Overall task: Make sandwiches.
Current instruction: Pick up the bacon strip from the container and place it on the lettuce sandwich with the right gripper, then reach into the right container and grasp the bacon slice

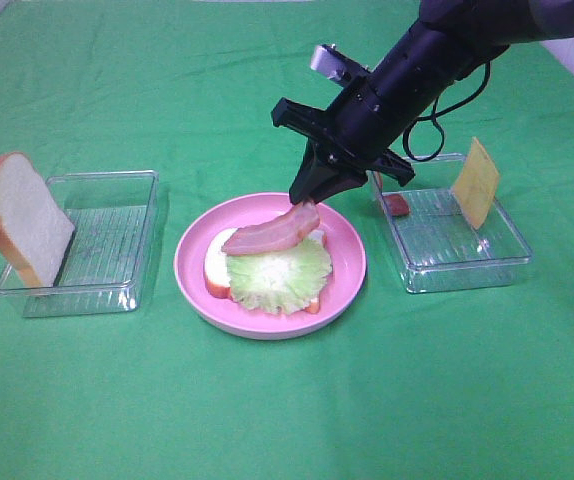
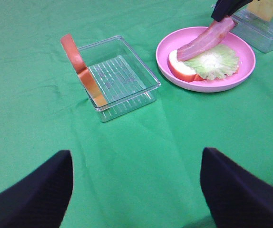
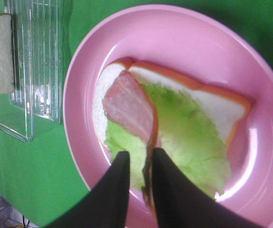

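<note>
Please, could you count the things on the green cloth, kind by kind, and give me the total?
Bread slices: 2, one under the lettuce, one leaning in the left tray
Lettuce leaf: 1
Bacon strips: 2, one on the lettuce, one in the right tray
Cheese square: 1
Pink plate: 1
Clear trays: 2, left, right
Total: 9

Pink plate (image 1: 347,285), pale-green lettuce (image 1: 279,272), reddish-pink bacon (image 1: 272,234), white orange-crusted bread (image 1: 215,268), yellow cheese (image 1: 476,182), green cloth (image 1: 287,400).
</note>
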### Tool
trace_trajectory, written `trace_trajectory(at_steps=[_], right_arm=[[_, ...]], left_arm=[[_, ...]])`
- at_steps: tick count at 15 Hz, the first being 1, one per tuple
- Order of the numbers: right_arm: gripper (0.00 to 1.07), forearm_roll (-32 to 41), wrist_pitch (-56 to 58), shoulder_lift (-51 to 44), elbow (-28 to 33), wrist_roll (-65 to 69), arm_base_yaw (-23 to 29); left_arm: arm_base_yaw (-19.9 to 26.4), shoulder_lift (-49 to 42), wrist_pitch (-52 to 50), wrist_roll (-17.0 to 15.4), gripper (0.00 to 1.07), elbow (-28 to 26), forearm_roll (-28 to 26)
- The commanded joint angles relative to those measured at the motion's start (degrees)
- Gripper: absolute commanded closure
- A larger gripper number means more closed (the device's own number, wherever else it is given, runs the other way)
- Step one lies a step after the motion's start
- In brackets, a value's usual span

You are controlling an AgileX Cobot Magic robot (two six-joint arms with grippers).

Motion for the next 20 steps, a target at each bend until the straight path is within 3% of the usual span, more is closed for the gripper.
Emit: trace_trajectory(at_steps=[1,2,3,6,9,12,16,20], right_arm=[[0.53,-0.4,1.03,-0.11,-0.11,-0.86,-0.29],[0.39,-0.74,1.03,-0.34,-0.17,-1.15,-0.29],[0.33,-0.92,1.09,-0.69,-0.17,-1.55,-0.29],[0.33,-4.35,1.32,-2.81,-0.17,-1.72,-0.4],[0.34,-15.41,1.32,-8.02,-0.23,3.9,-2.86],[0.4,-16.79,2.75,-8.65,-1.03,3.72,-6.25],[0.44,-23.15,5.84,-6.07,-9.28,4.87,-7.62],[0.44,-24.06,11.46,0.4,-17.93,5.1,-7.79]], left_arm=[[-0.29,-1.2,-0.23,0.0,0.36,0.06,0.34],[-0.29,-1.2,-0.23,0.0,0.36,0.06,0.34],[-0.29,-1.2,-0.23,0.0,0.36,0.06,0.34],[-0.29,-1.2,-0.23,0.0,0.36,0.06,0.34],[-0.29,-1.2,-0.23,0.0,0.36,0.06,0.34],[-0.29,-1.2,-0.23,0.0,0.36,0.06,0.34],[-0.29,-1.2,-0.23,0.0,0.36,0.06,0.34],[-0.29,-1.2,-0.23,0.0,0.36,0.06,0.34]])
